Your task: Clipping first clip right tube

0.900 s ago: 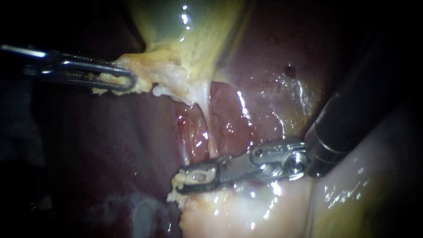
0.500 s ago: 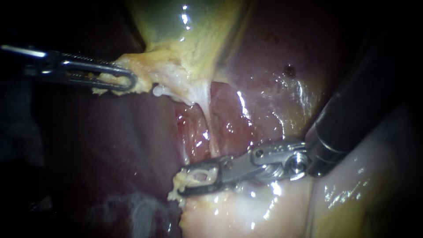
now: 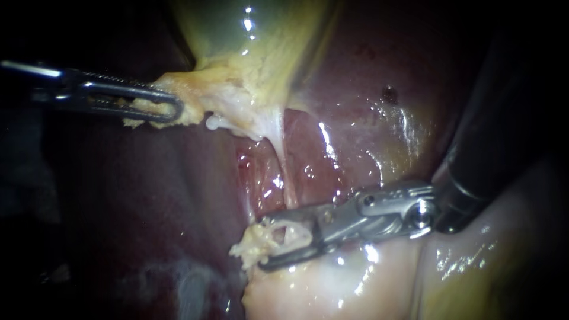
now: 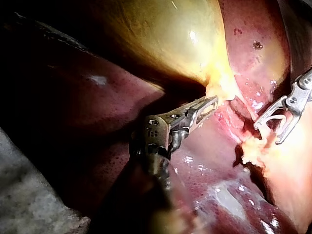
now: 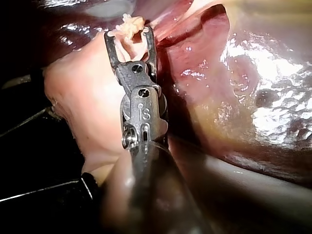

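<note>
Endoscope view: right instrument (image 3: 264, 243) has pulled back beneath the tube (image 3: 283, 172), jaws now wider apart, touching pale fat (image 3: 242, 250); left instrument (image 3: 176, 109) grips the gallbladder (image 3: 255, 53).

Your right instrument (image 3: 262, 243) hides the lower end of the tube (image 3: 284, 172) and whatever it joins. A pale piece (image 3: 290, 232) sits in that instrument's tip, just below the tube; it is fatty tissue, not a clip. Its dark shaft runs out of the endoscope view up and right of the tube. Left of the tube, your left instrument (image 3: 176, 109) is cut off at the edge, its tip partly buried in fatty tissue (image 3: 201, 89). The liver (image 3: 148, 195) farther left fades into darkness.
</note>
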Controlling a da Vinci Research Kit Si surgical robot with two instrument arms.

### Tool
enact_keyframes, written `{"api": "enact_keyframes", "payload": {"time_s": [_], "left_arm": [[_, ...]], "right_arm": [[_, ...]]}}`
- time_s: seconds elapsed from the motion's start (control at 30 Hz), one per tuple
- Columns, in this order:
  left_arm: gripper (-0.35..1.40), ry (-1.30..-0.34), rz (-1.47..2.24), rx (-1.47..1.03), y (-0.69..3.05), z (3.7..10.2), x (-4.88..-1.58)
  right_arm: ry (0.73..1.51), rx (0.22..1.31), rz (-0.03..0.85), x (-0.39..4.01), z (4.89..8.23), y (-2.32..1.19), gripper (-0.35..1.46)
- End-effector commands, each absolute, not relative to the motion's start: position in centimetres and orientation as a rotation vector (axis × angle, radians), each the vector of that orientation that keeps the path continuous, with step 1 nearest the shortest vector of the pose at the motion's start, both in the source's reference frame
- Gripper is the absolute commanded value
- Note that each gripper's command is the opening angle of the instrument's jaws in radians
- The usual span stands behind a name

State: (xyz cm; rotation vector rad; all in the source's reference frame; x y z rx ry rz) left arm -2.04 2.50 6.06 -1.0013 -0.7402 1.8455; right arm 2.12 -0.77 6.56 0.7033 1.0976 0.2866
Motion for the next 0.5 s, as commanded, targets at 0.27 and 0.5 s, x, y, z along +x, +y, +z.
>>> {"api": "enact_keyframes", "payload": {"time_s": [0.27,0.5], "left_arm": [[-0.35,-0.741,1.845,-1.002,2.5,6.05,-2.04],[-0.35,-0.741,1.845,-1.002,2.49,6.04,-2.04]], "right_arm": [[1.099,0.704,0.293,1.93,6.47,-0.7,0.5],[1.099,0.697,0.301,1.84,6.49,-0.64,0.5]]}}
